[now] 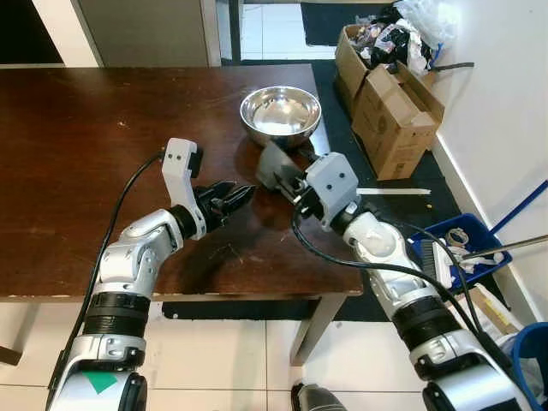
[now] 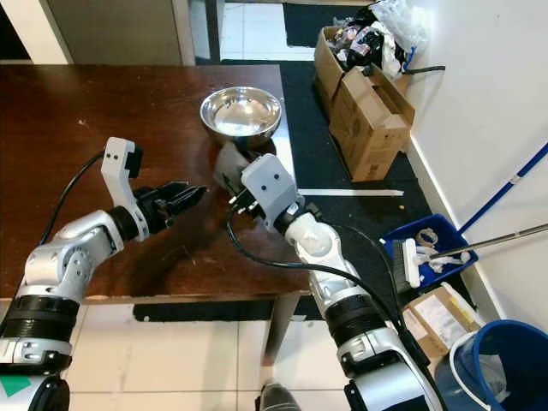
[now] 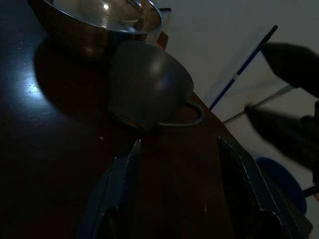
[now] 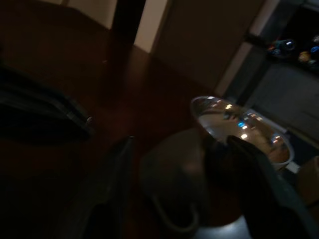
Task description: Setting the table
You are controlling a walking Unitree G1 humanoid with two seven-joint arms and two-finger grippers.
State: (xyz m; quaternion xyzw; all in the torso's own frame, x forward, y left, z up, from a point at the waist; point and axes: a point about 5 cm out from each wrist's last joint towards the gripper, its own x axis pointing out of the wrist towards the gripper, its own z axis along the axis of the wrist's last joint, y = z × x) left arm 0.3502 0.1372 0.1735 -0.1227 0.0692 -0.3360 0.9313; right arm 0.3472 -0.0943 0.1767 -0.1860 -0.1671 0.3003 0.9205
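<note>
The landmark here is the steel bowl (image 1: 280,114), standing upright near the far right edge of the dark wooden worktop (image 1: 77,171).

Out to the left of it and nearer the robot, the left hand (image 1: 229,198) hangs just over the wood, its black fingers (image 3: 122,184) parted a moderate way with nothing between them and touching nothing; they point toward the grey mug (image 1: 272,165).

That mug sits just in front of the bowl, close beside it and perhaps touching, tipped onto its side with the loop handle (image 3: 192,115) low against the worktop. It looks like glazed ceramic: stiff, fairly heavy for its bulk, smooth enough to slip, and liable to chip if knocked against the steel or dropped. The rounded body offers poor purchase; the rim wall, one finger inside and one outside, or the handle, seems the safer hold.

The right hand (image 1: 287,181) is at the mug's near side, fingers (image 4: 249,164) spread wide on either flank of it. Whether the pads already touch it is unclear.
</note>
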